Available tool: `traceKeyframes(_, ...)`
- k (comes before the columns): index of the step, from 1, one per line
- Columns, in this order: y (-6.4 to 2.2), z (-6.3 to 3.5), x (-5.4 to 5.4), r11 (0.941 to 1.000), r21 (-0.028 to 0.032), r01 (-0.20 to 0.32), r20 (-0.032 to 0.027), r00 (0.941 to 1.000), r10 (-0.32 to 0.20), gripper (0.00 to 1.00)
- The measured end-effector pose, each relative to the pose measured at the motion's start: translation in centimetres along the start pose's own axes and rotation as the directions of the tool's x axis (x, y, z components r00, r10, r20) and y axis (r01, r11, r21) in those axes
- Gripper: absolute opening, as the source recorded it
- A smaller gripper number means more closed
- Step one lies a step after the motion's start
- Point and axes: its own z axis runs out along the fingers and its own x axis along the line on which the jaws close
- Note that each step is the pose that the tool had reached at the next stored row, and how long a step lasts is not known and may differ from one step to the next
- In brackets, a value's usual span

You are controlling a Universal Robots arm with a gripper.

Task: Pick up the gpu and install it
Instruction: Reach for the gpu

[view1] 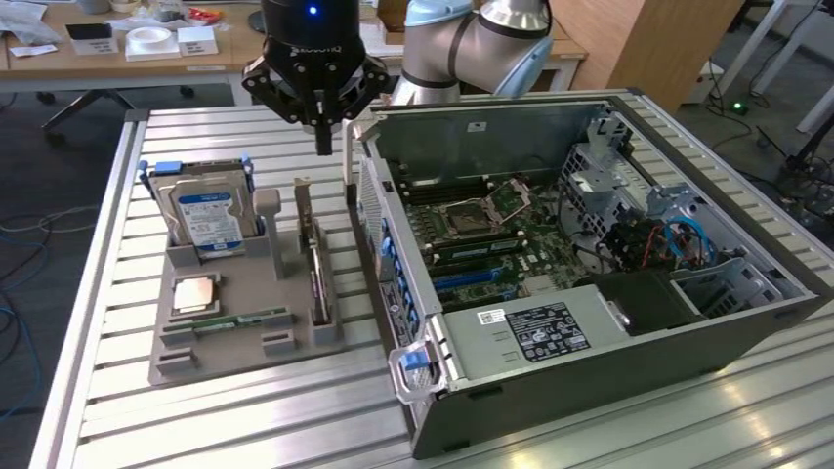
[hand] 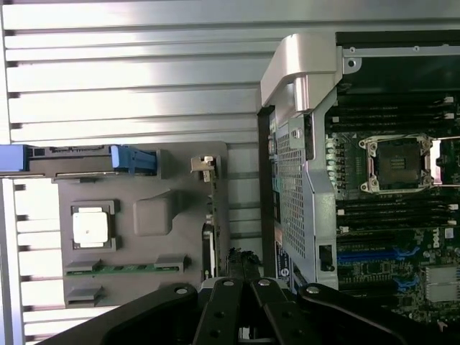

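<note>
Gripper (view1: 322, 137) linkages, black, sit closest to the wrist camera; the fingers (view1: 322, 145) are pressed together and hold nothing. The gripper hovers above the far end of a grey tray (view1: 183, 363), which sits on a slatted metal table (view1: 234, 415) toward the edge at the exterior view's left. The gpu (view1: 316, 283) stands untouched on its long edge in a slot along the tray side nearest an open computer case (view1: 561, 362), with its pale bracket at the far end. A hard drive (view1: 209, 220), a processor chip (view1: 195, 293) and a memory stick (view1: 242, 319) share the tray.

Judged risks: with the fingers closed, a descent would land on the card's top edge or bracket rather than around it, and could tip or chip the thin board. The case wall (view1: 370, 210) stands just beside the card, so a finger opening toward it may strike metal. A crooked grip would misalign the card with the motherboard (view1: 489, 230) slots.

The exterior view shows the gap in height between gripper and card, and the case interior at a slant. The wrist view looks straight down. There the card seems a thin dark line, hard to separate from the tray edge, yet its closeness to the case wall reads plainly.
</note>
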Motion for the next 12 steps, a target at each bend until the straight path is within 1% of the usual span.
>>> traceKeyframes(7, 0.0, 0.0, 0.01, 1.0, 0.0, 0.0, 0.0, 1.0, 0.0, 0.11)
traceKeyframes(8, 0.0, 0.0, 0.0, 1.0, 0.0001, 0.0, -0.0011, 1.0, 0.0, 0.11)
traceKeyframes(9, 0.0, 0.0, -0.02, 1.0, 0.0004, -0.001, -0.0039, 1.0, 0.001, 0.11)
traceKeyframes(10, 0.0, 0.0, -0.06, 1.0, 0.0007, -0.001, -0.0088, 1.0, 0.001, 0.11)
traceKeyframes(12, 0.01, 0.01, -0.13, 1.0, 0.002, -0.003, -0.0244, 0.9997, 0.003, 0.11)
